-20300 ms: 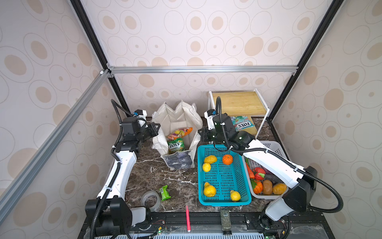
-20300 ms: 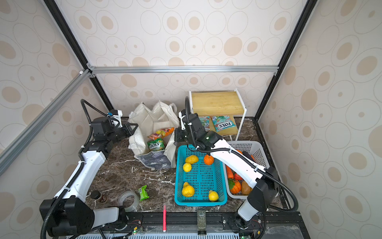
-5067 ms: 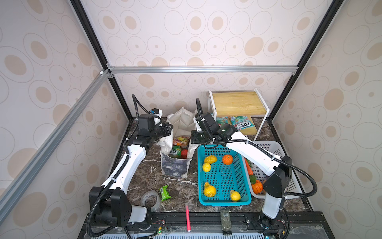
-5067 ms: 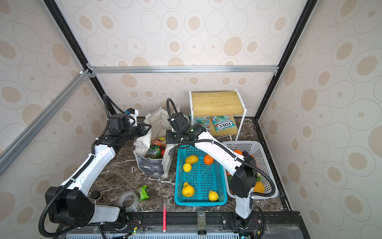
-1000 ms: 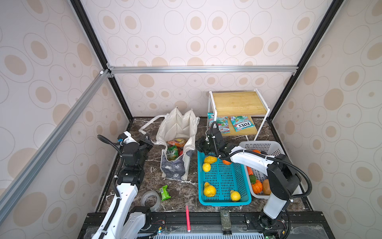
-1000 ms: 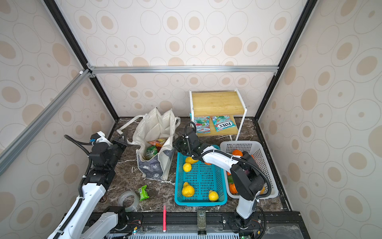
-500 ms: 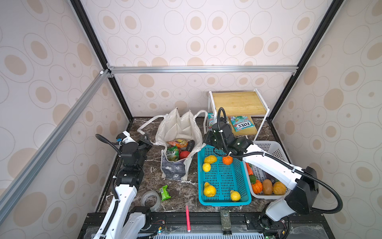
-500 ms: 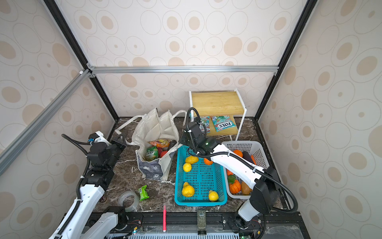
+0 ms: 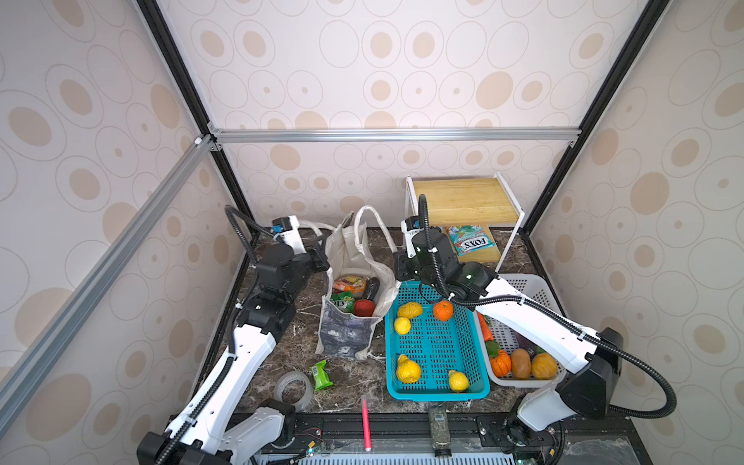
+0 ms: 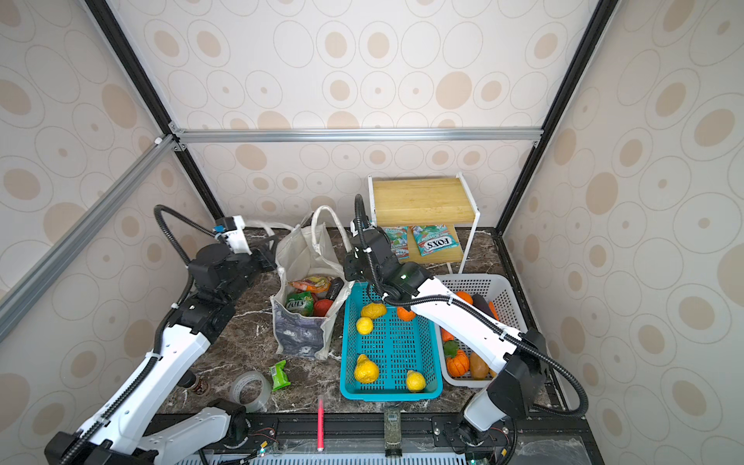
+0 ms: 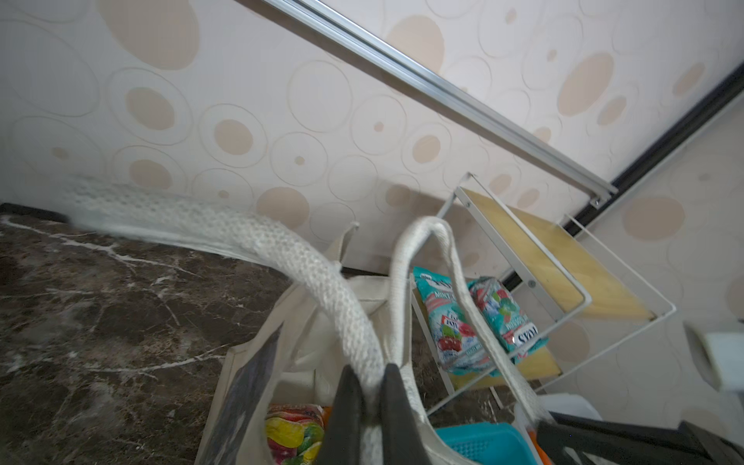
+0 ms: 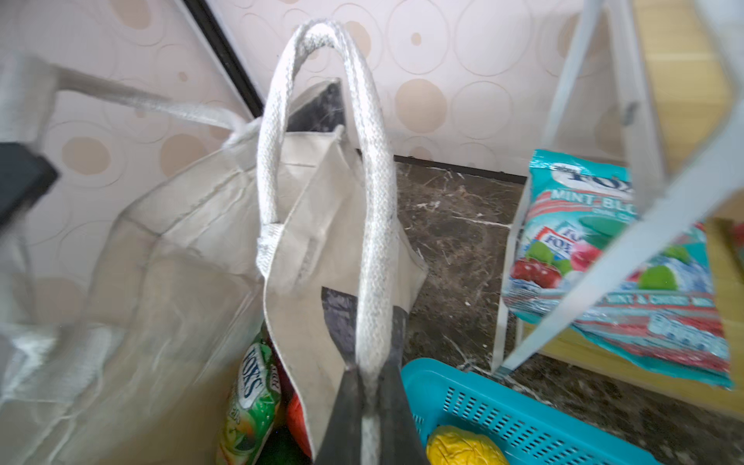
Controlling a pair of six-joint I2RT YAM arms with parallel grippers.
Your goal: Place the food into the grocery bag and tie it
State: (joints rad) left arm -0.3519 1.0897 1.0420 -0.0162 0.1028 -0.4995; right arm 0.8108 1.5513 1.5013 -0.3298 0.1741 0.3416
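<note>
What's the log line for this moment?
phase: tying | left pincer: shut on left strap | right pincer: shut on right strap | food: in grocery bag | knot: none yet

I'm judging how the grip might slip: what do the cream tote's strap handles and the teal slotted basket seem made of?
The cream strap handles: woven webbing, likely cotton, matte; coarse weave shows. The teal slotted basket: probably moulded plastic, smooth, slightly glossy, with uniform slots.

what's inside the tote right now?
Inside the grocery bag: an orange-pink packet, a green packet, a red fruit and a dark elongated item on top. Anything beneath them, and the bag's bottom, is covered.
</note>
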